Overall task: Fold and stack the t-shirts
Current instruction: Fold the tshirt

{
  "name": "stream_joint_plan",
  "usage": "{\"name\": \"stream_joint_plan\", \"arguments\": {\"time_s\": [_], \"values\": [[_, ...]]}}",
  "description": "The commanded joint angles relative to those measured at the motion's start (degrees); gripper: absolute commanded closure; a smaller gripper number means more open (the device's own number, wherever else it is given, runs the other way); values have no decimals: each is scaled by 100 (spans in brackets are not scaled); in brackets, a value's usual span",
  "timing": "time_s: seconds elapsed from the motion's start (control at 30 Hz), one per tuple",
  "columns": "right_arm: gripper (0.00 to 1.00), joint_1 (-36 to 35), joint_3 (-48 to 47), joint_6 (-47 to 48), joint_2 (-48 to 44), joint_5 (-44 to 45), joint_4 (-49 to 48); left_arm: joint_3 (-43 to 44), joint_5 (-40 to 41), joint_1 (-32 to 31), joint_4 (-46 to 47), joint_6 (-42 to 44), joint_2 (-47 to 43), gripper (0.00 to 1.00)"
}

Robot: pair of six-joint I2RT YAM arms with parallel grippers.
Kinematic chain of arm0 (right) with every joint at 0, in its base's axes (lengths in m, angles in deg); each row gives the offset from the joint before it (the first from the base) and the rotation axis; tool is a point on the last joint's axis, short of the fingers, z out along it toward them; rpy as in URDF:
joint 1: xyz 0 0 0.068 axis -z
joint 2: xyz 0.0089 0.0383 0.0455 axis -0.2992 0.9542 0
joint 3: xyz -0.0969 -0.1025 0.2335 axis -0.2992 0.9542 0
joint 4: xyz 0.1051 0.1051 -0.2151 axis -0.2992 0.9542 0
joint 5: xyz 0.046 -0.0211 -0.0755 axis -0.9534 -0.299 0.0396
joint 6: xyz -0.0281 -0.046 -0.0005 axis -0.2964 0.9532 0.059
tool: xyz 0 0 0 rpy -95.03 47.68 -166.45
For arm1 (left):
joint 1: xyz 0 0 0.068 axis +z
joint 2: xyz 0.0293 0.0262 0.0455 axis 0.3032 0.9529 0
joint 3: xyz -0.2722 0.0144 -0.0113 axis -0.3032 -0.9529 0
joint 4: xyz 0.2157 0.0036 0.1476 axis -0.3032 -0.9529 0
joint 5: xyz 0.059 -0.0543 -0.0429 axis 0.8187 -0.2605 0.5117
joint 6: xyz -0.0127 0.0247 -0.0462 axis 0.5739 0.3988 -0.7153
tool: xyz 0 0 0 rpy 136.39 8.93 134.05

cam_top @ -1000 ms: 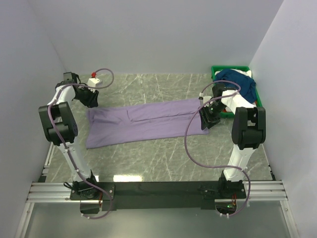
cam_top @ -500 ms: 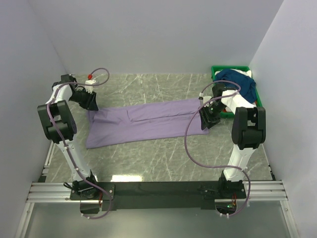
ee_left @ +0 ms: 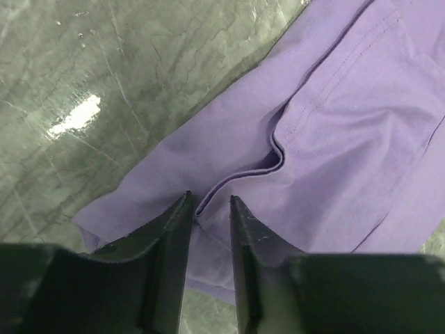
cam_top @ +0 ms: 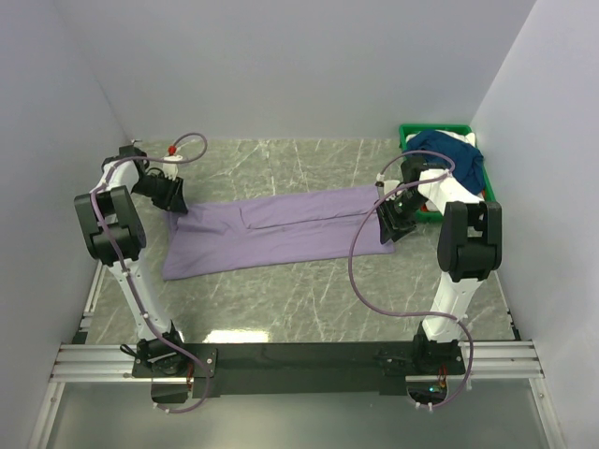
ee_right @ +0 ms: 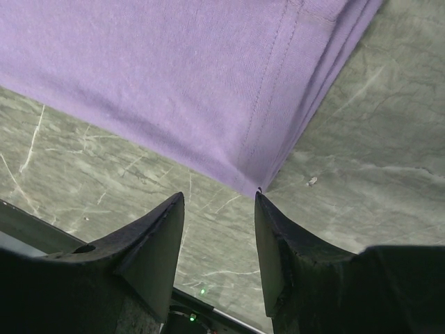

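Shifted: left claw (cam_top: 176,206) lowered onto lavender shirt (cam_top: 271,229)'s left end; right claw (cam_top: 389,232) unmoved.
Top: shirt lies flat across counter (cam_top: 309,290), one claw at each end; navy shirt (cam_top: 449,154) in bin (cam_top: 408,132).
Left wrist: claw narrowed around a hem fold; grasp cannot be told.
Right wrist: claw released, shirt corner between its fingers.

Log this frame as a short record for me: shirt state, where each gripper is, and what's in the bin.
Shirt: lavender t-shirt, folded into a long strip, flat on the marble table
Left gripper: jaws narrowly apart, over a fold edge at the strip's far-left corner
Right gripper: jaws open at the strip's near-right corner, nothing held
Bin: green bin at far right, navy t-shirt heaped in it
Stack: none started
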Motion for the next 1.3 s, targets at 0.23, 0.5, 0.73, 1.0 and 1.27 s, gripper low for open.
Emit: {"name": "stream_joint_plan", "arguments": {"time_s": [0.23,0.5,0.73,1.0,1.27], "values": [[48,25,-246,-3,26,27,88,399,-322,85,4,-75,-256,92],[48,34,-228,-3,35,27,97,480,-436,111,-22,-58,-536,99],[48,34,-246,-3,53,28,80,-55,-524,-144,-321,259,-1160,99],[48,34,-211,-12,62,10,53,-1696,-200,-794,-392,663,-2197,99],[48,25,-263,5,88,-25,106,-3062,486,-1181,354,725,-2409,94]]}}
